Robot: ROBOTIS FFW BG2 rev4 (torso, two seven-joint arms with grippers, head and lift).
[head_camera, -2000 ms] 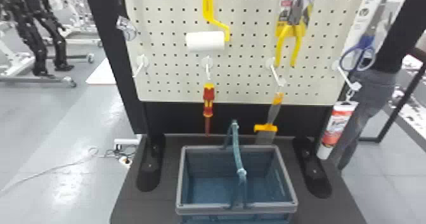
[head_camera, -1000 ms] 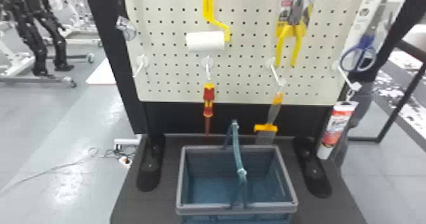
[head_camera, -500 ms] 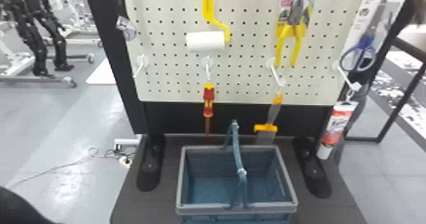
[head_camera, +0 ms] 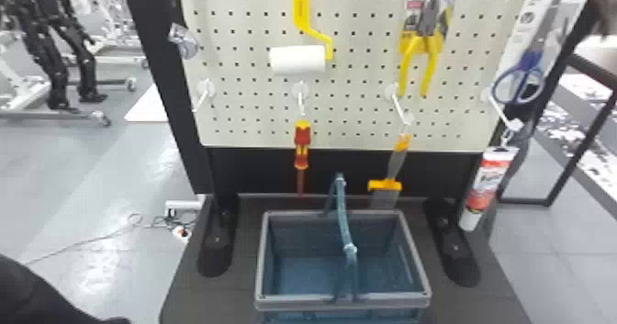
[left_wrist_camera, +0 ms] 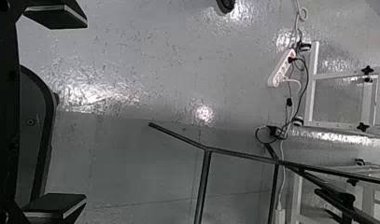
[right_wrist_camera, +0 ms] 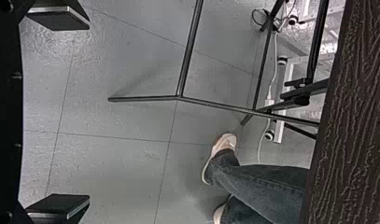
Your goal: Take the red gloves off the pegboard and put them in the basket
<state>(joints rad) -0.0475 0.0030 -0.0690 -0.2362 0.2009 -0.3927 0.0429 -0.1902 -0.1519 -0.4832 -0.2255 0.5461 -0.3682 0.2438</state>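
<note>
In the left wrist view, the flat black fingers of the left gripper (left_wrist_camera: 86, 112) were held wide apart, with nothing gripped between them. In the right wrist view, the right gripper (right_wrist_camera: 89, 112) was likewise spread open and nothing was grasped. A black shape could be seen at the lower left corner of the head view.

The open-topped blue plastic basket with a grey rim (head_camera: 342, 301) was set on a dark grey tabletop (head_camera: 202, 300), in front of the pegboard. Its slim blue handle (head_camera: 343, 222) was raised over the opening. The basket was flanked by two long black feet, the left one (head_camera: 216, 254) and the right one (head_camera: 459, 261).

Behind the basket, a red and yellow screwdriver (head_camera: 302, 139) was hung point down below a white hook. A scraper with yellow parts (head_camera: 384, 185) was hung to its right, and a white and red tube (head_camera: 489, 181) was suspended farther right.

On the cream perforated pegboard (head_camera: 358, 6), a white paint roller with a yellow handle (head_camera: 297, 60), yellow-handled pliers (head_camera: 418, 47) and blue-handled scissors (head_camera: 528, 66) were displayed from left to right. Well beyond, at the far left, black robot legs (head_camera: 50, 61) could be seen near white wheeled frames.
</note>
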